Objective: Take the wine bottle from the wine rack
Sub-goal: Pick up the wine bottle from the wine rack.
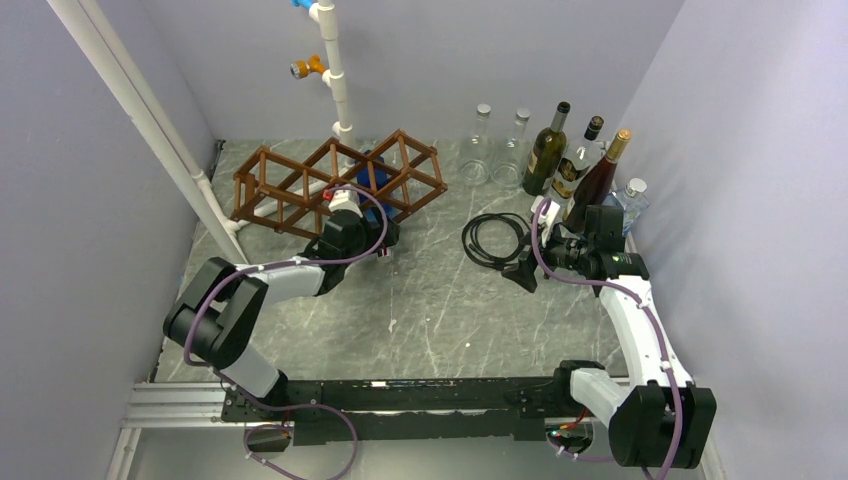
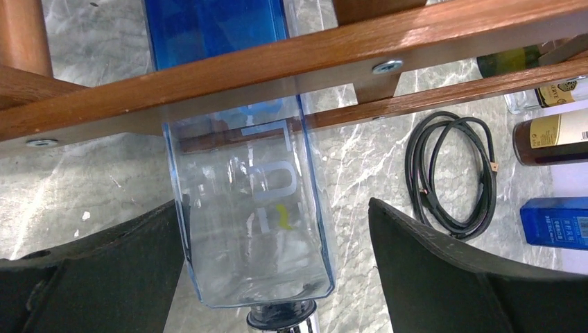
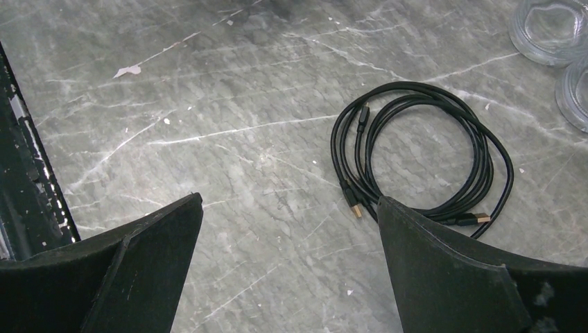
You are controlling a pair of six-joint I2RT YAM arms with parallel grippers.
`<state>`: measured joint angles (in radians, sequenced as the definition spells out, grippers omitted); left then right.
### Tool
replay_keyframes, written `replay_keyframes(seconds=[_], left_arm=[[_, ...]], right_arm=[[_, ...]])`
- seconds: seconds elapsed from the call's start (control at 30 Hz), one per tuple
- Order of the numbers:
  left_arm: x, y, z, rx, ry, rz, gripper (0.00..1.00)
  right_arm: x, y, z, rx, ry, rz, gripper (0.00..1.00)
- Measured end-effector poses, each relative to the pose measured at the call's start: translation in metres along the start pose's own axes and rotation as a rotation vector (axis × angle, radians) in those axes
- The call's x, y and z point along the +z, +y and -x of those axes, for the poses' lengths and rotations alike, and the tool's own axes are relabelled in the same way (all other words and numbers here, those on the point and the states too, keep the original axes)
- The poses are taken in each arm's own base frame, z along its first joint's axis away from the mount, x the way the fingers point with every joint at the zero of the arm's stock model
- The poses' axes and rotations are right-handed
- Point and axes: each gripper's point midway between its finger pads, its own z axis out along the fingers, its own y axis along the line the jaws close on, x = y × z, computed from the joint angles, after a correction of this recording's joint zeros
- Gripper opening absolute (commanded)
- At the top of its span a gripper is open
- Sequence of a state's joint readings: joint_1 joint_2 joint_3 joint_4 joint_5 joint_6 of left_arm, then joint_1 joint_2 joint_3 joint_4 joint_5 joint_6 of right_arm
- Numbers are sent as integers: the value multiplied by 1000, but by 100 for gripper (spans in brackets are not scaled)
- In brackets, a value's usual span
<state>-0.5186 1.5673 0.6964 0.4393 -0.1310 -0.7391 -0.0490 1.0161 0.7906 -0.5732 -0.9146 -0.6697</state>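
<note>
Right now the square clear-and-blue glass wine bottle (image 2: 249,208) lies in a cell of the brown wooden lattice rack (image 2: 416,38) at the far left. The left gripper (image 2: 276,208) is spread apart, its fingers flanking the bottle's near end. To the right, the right gripper (image 3: 289,200) gapes wide above a coiled black cable (image 3: 353,207).

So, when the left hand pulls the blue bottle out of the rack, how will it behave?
The wine bottle looks like smooth clear glass, so probably slippery and breakable. It seems empty, likely light. Its flat sides should resist rolling, but it may catch on the wine rack bars.
</note>
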Motion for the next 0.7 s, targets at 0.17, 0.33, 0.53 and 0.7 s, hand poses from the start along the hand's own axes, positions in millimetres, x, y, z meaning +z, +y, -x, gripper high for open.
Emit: replay_keyframes(seconds=[0.17,0.33,0.53,0.7], left_arm=[[3,2,-3,-16,-1,-3,93],[4,4,-2,-17,-10,10,87],[8,10,-4,-15,-19,31,81],[9,12,-4,-12,-31,43,54]], right_arm=[[0,0,0,1,0,1,100],[0,0,-1,3,2,2,100],[1,0,-1,3,2,2,100],[1,0,-1,5,2,3,100]])
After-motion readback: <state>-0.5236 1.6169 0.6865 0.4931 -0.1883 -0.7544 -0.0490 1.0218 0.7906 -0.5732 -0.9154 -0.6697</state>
